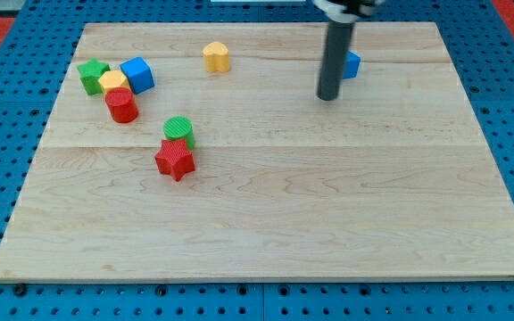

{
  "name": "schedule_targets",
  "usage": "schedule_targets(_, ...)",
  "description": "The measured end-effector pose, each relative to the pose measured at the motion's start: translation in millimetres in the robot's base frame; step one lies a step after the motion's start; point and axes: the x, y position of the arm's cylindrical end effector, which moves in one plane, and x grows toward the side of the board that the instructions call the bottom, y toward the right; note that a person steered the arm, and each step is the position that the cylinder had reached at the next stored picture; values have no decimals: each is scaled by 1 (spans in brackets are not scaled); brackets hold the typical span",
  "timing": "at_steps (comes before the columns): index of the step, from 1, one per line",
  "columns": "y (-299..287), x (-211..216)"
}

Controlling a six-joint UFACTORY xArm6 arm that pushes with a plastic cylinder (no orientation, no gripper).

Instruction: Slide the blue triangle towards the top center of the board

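The blue triangle (352, 64) lies near the view's top, right of centre, mostly hidden behind my dark rod; only its right part shows. My tip (328, 96) rests on the board just below and left of that block, close to it; I cannot tell whether they touch.
A yellow block (216, 56) sits at the top, left of centre. At the upper left cluster a green star (92, 75), a yellow block (112, 83), a blue cube (137, 75) and a red cylinder (121, 105). A green cylinder (178, 131) touches a red star (175, 160) left of centre.
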Motion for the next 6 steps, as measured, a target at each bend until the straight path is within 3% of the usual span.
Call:
schedule_targets(1,5,-45)
schedule_targets(3,42,22)
schedule_targets(4,70,0)
schedule_targets(5,59,-75)
schedule_targets(6,44,-109)
